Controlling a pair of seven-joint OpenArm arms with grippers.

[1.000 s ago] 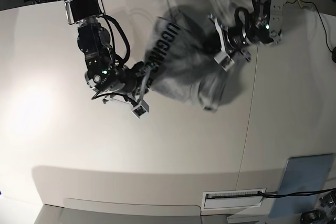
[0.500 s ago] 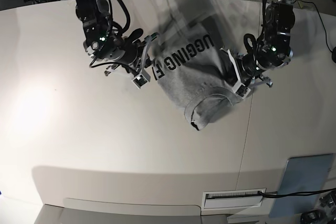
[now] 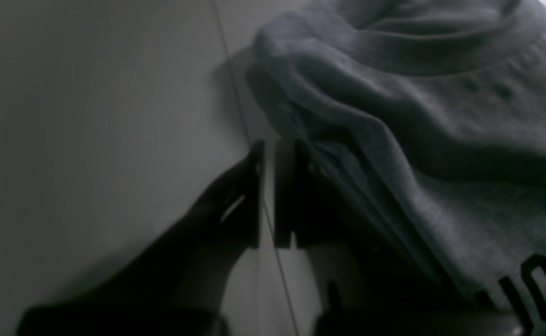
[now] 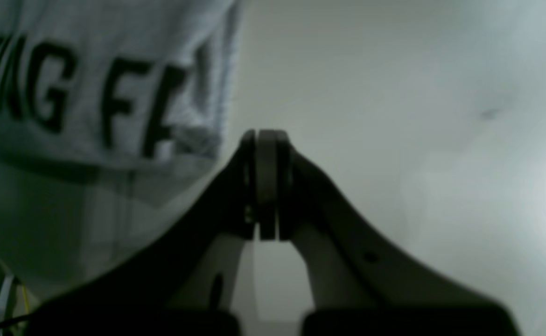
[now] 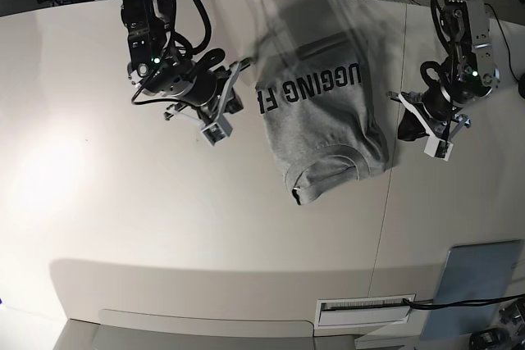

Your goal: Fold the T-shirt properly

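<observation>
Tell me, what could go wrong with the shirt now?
The T-shirt lies bunched and crooked, its lower edge curled under, so another fold might lock in wrinkles. Both pincers, left and right, are shut and off the cloth; they must regrip. The left one sits by the table seam and could snag there.

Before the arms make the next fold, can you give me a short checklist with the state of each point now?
1. T-shirt lies on the table, released: ok.
2. Left gripper is shut and holds no cloth: ok.
3. Right gripper is shut and empty, beside the shirt: ok.
4. Shirt is spread flat: not ok, the collar end is bunched.
5. Lettering faces up: ok.
6. Sleeves are laid out: cannot tell.
</observation>
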